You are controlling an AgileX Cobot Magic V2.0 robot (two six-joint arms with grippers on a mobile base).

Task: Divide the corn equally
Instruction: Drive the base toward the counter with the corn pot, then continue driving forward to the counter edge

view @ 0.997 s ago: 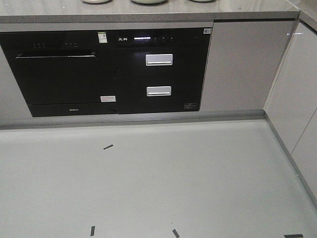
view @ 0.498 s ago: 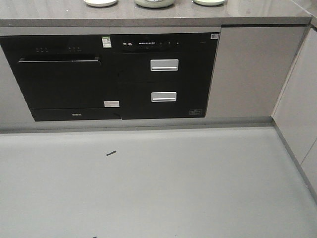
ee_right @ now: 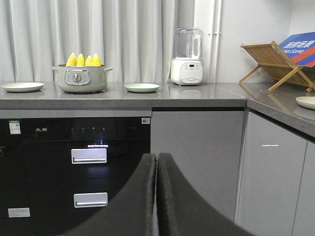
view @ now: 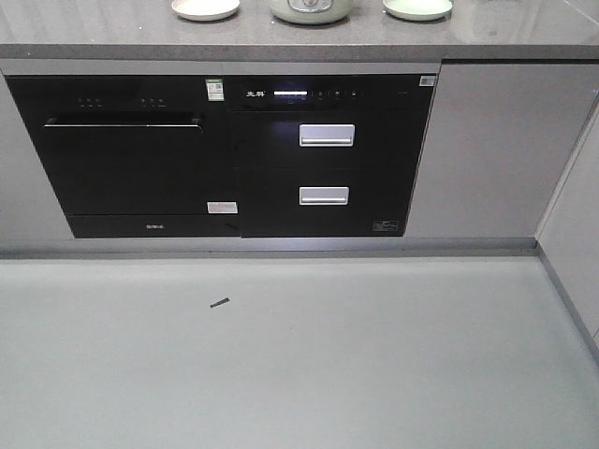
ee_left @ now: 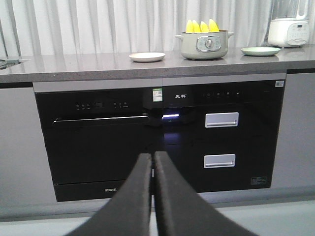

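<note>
Right now corn cobs (ee_left: 201, 26) are standing tips-up in the pot (ee_left: 204, 46), sitting back from the front edge of the counter (ee_left: 88, 64), btwn cream plate (ee_left: 147, 57) & green plate (ee_left: 260, 51). L gripper (ee_left: 153, 158) & R gripper (ee_right: 156, 158) are hanging pinched together, nothing held.

Left claw (ee_left: 153, 156) low in foreground, fingers pressed together, holding nothing. On the grey surface (ee_left: 88, 66): pot (ee_left: 204, 45) with four corn (ee_left: 202, 26) cobs standing tips up. White plate (ee_left: 147, 57) left of pot, green plate (ee_left: 260, 51) right, both apart from it.
</note>
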